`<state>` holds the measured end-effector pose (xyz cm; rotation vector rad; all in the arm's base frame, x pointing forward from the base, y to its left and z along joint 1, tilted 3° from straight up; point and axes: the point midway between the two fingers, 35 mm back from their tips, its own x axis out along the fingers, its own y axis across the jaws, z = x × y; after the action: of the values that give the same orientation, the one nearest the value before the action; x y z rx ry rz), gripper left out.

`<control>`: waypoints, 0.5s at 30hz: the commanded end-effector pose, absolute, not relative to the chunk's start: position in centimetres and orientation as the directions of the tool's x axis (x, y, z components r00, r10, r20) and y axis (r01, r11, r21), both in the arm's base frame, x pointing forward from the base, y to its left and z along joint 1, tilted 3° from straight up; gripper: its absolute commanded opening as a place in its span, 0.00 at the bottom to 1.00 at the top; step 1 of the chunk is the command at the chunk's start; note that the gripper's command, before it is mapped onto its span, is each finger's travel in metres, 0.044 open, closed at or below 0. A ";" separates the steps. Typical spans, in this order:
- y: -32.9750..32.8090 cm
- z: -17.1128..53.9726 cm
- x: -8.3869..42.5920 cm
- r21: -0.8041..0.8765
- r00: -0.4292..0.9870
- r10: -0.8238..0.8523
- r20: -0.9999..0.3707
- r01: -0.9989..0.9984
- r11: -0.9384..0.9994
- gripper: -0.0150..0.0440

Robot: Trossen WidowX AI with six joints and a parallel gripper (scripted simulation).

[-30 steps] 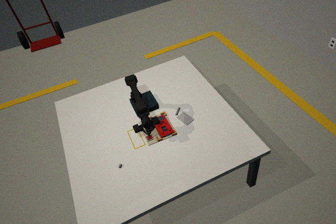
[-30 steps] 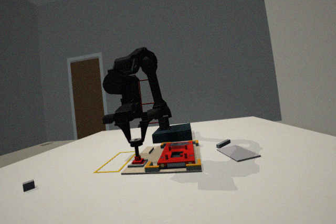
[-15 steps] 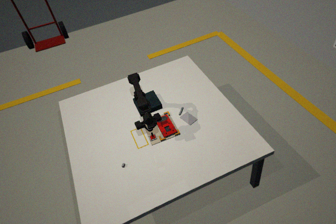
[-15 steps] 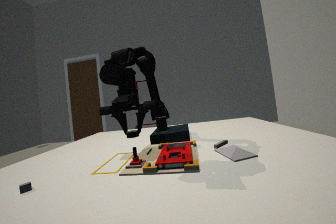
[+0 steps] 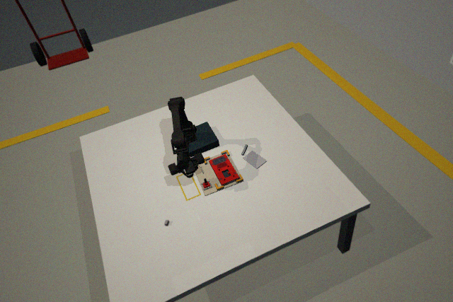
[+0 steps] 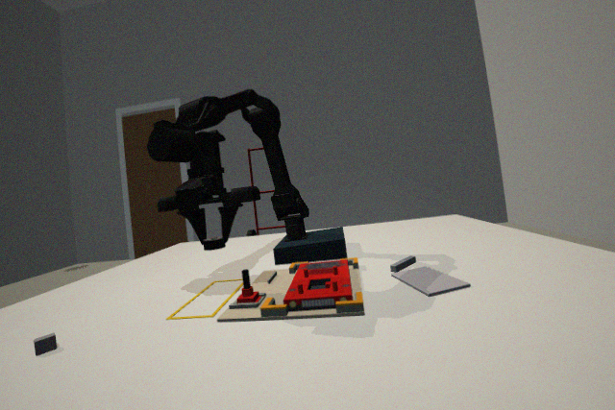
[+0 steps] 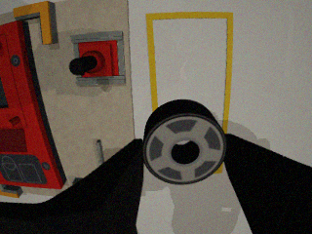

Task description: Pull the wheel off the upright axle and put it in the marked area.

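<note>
Gripping the black-tyred, grey-hubbed wheel (image 7: 185,150) above the desk (image 6: 447,336), the black tool (image 7: 185,156) should centre over the yellow-outlined rectangular area (image 7: 190,65) beside the bare upright black axle (image 7: 85,65) before lowering squarely.

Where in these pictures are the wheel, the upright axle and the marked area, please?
wheel (image 7: 185,151): wrist view, on its grey hub face.
upright axle (image 6: 245,278): exterior view, on the black shaft's middle.
marked area (image 7: 189,16): wrist view, on the yellow outline's far edge.
</note>
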<state>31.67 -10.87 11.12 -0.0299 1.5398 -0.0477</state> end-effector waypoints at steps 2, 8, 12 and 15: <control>-12.6 11.4 30.3 -0.052 0.036 -0.052 -0.998 0.011 0.999 0.25; -13.2 11.1 29.9 -0.053 0.037 -0.054 -0.998 0.011 0.999 0.25; -13.3 10.0 30.0 -0.053 0.037 -0.054 -0.998 0.011 0.999 0.25; -13.3 9.4 30.0 -0.053 0.037 -0.054 -0.998 0.011 0.999 0.25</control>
<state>30.12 -13.32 10.16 -0.0346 1.5274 -0.0564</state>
